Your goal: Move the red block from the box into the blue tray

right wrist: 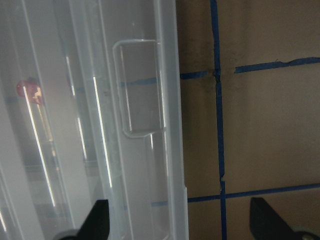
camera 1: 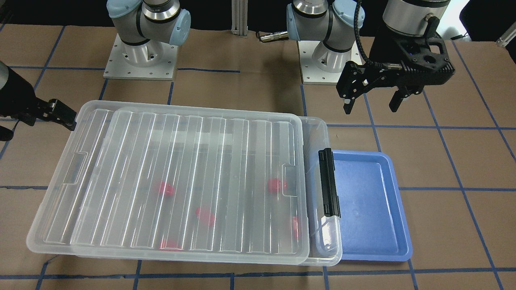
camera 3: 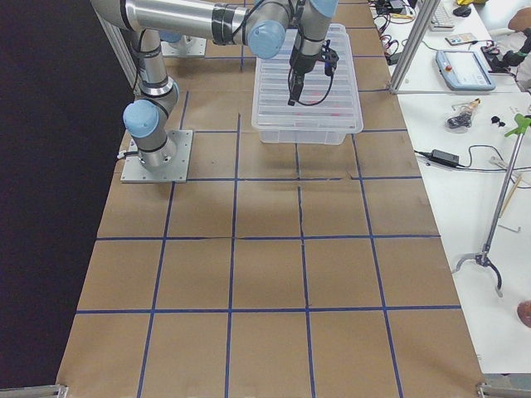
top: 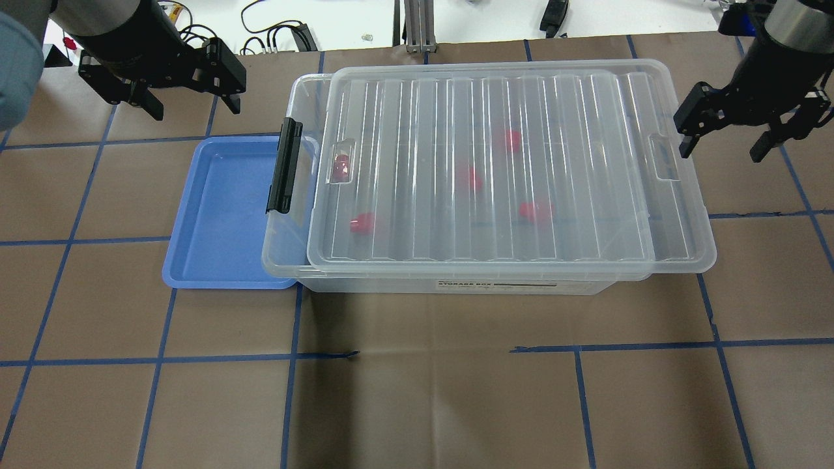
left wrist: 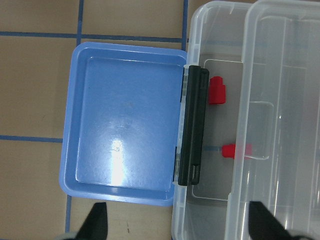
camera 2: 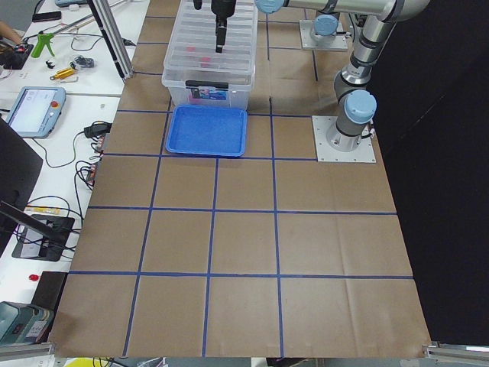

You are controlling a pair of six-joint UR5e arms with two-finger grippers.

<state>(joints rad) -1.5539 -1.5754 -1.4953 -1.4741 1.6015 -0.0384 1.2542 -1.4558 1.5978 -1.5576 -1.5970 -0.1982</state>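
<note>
Beside box (top: 365, 285) ends, L tool (top: 195, 107) & R tool (top: 721, 154) hover, spread.

The box (top: 456, 285) and its ribbed lid (top: 423, 195) are clear, glossy plastic. The blue tray (left wrist: 125, 125) is smooth plastic with a soft sheen. The red block (left wrist: 216, 90) is glossy plastic, and the latch (left wrist: 192, 125) is matt black. Matt, creased brown paper covers the counter (top: 423, 404).

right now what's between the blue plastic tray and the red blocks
The clear plastic box end wall with its black latch; left wrist view.
</note>
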